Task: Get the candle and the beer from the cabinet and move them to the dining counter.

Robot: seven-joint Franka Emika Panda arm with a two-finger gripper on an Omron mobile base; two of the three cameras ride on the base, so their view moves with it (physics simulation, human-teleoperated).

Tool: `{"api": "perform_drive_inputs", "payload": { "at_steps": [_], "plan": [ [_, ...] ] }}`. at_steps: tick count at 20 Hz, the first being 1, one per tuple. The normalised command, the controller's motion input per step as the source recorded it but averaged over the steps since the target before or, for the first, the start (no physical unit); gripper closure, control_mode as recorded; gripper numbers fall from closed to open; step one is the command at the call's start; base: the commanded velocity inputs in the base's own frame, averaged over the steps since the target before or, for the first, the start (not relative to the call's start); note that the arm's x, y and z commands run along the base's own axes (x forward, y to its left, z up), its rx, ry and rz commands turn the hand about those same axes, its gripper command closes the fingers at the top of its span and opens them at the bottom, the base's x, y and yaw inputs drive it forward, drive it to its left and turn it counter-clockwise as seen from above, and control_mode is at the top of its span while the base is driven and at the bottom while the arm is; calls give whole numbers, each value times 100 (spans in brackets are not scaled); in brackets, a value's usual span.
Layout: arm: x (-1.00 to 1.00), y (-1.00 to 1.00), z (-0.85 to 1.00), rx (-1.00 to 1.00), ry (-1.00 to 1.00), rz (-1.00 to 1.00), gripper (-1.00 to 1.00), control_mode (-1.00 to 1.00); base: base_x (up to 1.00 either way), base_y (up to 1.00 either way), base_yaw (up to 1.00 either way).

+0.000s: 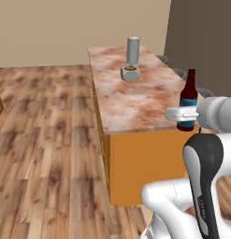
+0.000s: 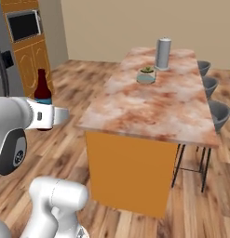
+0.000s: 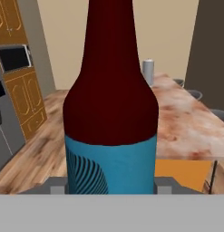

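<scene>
My gripper (image 1: 187, 113) (image 2: 44, 116) (image 3: 111, 183) is shut on the beer (image 1: 188, 95) (image 2: 42, 87) (image 3: 111, 113), a dark brown bottle with a blue label, held upright in the air short of the near end of the dining counter (image 1: 135, 107) (image 2: 149, 111) (image 3: 190, 127). The candle (image 1: 130, 72) (image 2: 146, 75), on its small whitish dish, stands on the counter's marble top toward the far end. The cabinet is out of view.
A tall grey cylinder (image 1: 133, 50) (image 2: 163, 53) stands just behind the candle. Grey stools (image 2: 219, 114) line the counter's right side. Orange cupboards with a built-in microwave (image 2: 23, 25) stand at the left. Wooden floor (image 1: 46, 140) lies left of the counter.
</scene>
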Motion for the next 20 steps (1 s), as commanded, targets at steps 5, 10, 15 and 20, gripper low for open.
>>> {"api": "perform_drive_inputs", "payload": {
  "at_steps": [5, 10, 15, 20],
  "plan": [
    [0, 0, 0, 0, 0, 0, 100, 100, 50, -61, 0],
    [0, 0, 0, 0, 0, 0, 100, 100, 48, -59, 0],
    [0, 0, 0, 0, 0, 0, 100, 100, 46, -34, -2],
    [0, 0, 0, 0, 0, 0, 100, 100, 52, -17, -4]
  ]
}}
